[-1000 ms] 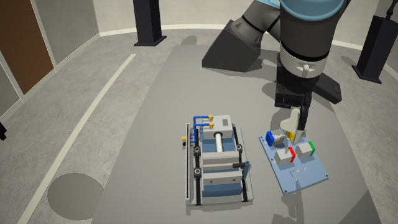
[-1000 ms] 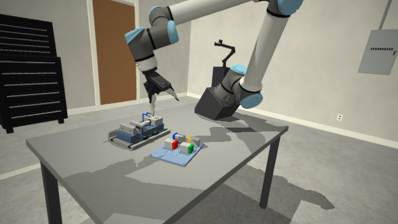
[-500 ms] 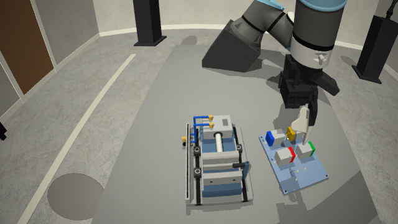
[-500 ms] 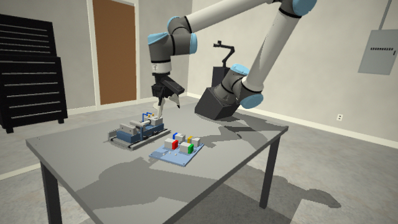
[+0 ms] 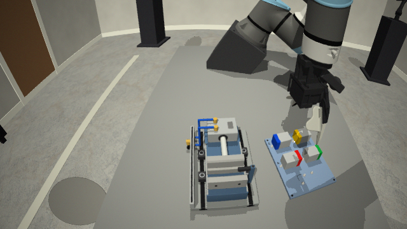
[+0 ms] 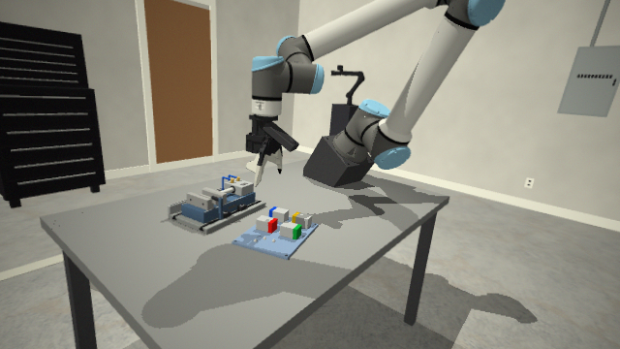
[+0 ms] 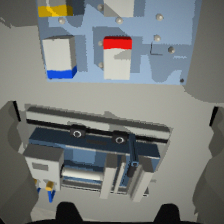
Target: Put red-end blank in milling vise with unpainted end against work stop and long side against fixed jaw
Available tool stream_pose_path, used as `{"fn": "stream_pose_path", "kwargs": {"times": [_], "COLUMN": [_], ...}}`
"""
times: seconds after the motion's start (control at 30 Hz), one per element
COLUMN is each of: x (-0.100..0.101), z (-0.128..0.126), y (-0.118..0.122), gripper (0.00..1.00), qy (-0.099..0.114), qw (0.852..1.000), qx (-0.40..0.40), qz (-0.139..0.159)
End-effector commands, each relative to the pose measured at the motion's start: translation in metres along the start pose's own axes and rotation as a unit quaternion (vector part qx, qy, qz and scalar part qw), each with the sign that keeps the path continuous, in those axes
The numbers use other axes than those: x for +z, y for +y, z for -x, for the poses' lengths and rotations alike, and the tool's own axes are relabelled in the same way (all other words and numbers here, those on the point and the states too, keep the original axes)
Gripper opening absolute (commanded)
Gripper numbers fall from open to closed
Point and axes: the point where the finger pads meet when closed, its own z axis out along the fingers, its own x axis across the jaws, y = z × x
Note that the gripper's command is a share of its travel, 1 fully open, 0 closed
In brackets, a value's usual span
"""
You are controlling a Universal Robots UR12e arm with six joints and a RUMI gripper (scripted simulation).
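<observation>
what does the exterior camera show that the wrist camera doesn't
Only the exterior view shows the whole arm, the open, empty gripper hanging above the table, the green-ended blank and the door. Only the wrist view looks straight down on the vise. Both show the vise, the blue plate, and the red-ended blank on it.

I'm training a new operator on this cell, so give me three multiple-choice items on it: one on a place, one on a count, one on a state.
1. Where is the red-ended block?
A. in the vise
B. on the blue plate
C. in the gripper

2. How many blocks sit on the blue plate?
A. two
B. three
C. four

3. How is the gripper?
A. open and holding nothing
B. shut on a block
C. shut on nothing

Answers: 1 B, it stands among the other blocks beside the vise. 2 C, ends blue, yellow, red, green. 3 A, its fingers are spread above the table.
</observation>
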Motion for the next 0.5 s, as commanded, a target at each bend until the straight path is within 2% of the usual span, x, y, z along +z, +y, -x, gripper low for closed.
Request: {"fn": "stream_pose_path", "kwargs": {"times": [0.0,0.03,0.07,0.47], "x": [0.0003,0.0003,-0.0001,-0.0008], "z": [-0.0003,-0.0002,-0.0009,-0.0018], "y": [0.0021,0.0021,0.0022,0.0022], "gripper": [1.0,1.0,0.0,0.0], "qy": [0.005,0.005,0.005,0.006], "qw": [1.0,1.0,1.0,1.0], "qx": [-0.004,-0.005,-0.005,-0.005], "qz": [0.003,0.003,0.003,0.003]}}
